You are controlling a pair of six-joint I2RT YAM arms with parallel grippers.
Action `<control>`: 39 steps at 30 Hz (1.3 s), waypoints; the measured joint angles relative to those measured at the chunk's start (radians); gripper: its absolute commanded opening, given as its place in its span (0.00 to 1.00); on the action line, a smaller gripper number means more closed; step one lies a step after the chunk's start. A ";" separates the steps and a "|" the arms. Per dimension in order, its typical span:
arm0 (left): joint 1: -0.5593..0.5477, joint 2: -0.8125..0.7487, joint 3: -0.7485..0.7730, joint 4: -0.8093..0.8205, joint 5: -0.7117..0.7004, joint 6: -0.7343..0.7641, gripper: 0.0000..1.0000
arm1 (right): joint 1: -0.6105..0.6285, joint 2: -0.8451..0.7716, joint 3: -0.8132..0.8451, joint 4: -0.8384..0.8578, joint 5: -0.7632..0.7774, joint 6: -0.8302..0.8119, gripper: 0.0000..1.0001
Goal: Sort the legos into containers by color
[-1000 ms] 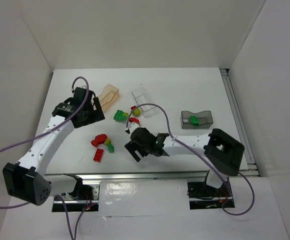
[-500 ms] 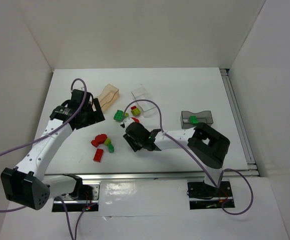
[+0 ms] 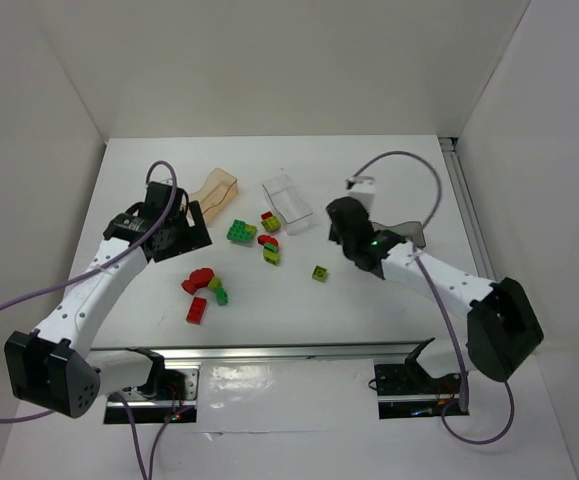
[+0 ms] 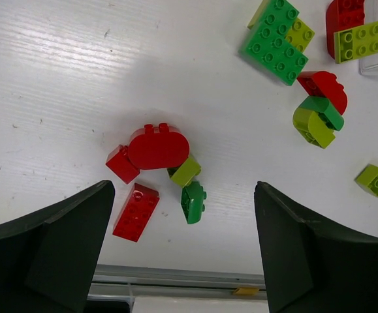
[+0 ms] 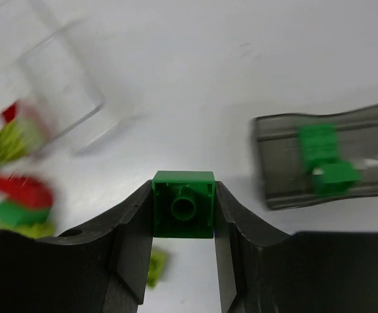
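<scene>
Right gripper (image 5: 183,218): fingers pinch a dark green brick (image 5: 183,204) from both sides, its hollow underside facing the wrist camera.
Held brick's place: above the bare table (image 3: 369,170), between the clear tub (image 3: 287,200) and the grey tub (image 5: 371,153).
Grey tub contents: two dark green bricks (image 5: 319,140) lie inside; from above, the right arm covers part of the tub.
Left gripper (image 3: 184,232): fingers spread wide with nothing between them, above the near-left cluster.
Near-left cluster: a rounded red brick (image 4: 158,147), a long red brick (image 4: 135,210), a small red cube (image 4: 122,163), a yellow-green piece (image 4: 185,171) and a dark green piece (image 4: 194,201), touching or just beside each other.
By the clear tub: a green plate (image 4: 277,42) and mixed red, green and yellow-green bricks on the table.
Lone yellow-green brick (image 3: 319,272): on the table, apart from the others.
Orange tub (image 3: 219,190): just beside the left gripper; it looks empty.
</scene>
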 measured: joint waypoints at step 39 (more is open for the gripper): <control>0.251 0.024 0.077 -0.033 0.002 0.027 0.96 | 0.352 0.304 0.207 -0.025 -0.252 -0.070 0.95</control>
